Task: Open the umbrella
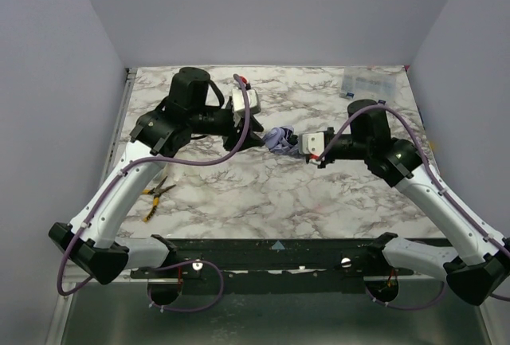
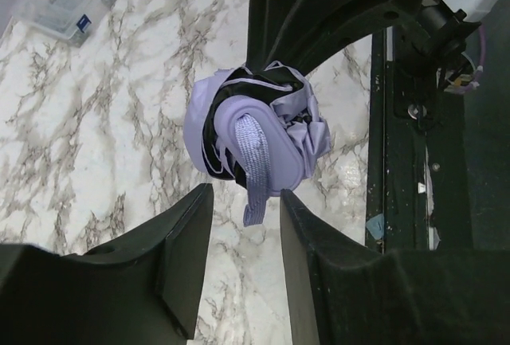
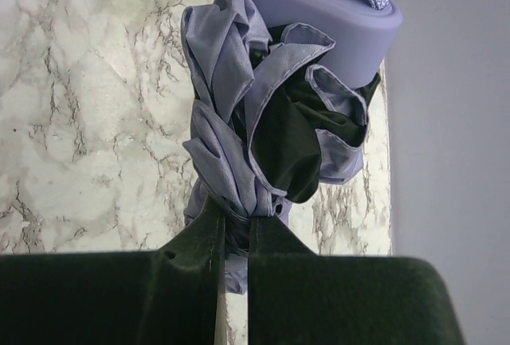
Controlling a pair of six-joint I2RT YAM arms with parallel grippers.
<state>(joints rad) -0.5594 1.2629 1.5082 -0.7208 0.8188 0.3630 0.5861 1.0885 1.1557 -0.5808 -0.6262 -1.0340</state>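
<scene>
Umbrella (image 1: 280, 139) not yet opened, bunched between the arms over the tabletop (image 1: 239, 194); right claw (image 3: 235, 233) pinches its fabric, left claw (image 2: 245, 225) gapes just before its handle (image 2: 267, 150)

The umbrella (image 3: 231, 98) is thin, crumpled lavender cloth with a matt black lining. Its handle (image 3: 319, 18) looks like smooth matt plastic, and its strap (image 2: 251, 170) is woven. The desk (image 1: 319, 194) is marble-patterned, smooth and faintly glossy. The left tool (image 2: 245, 194) and right tool (image 3: 235, 213) are matt black plastic.
</scene>
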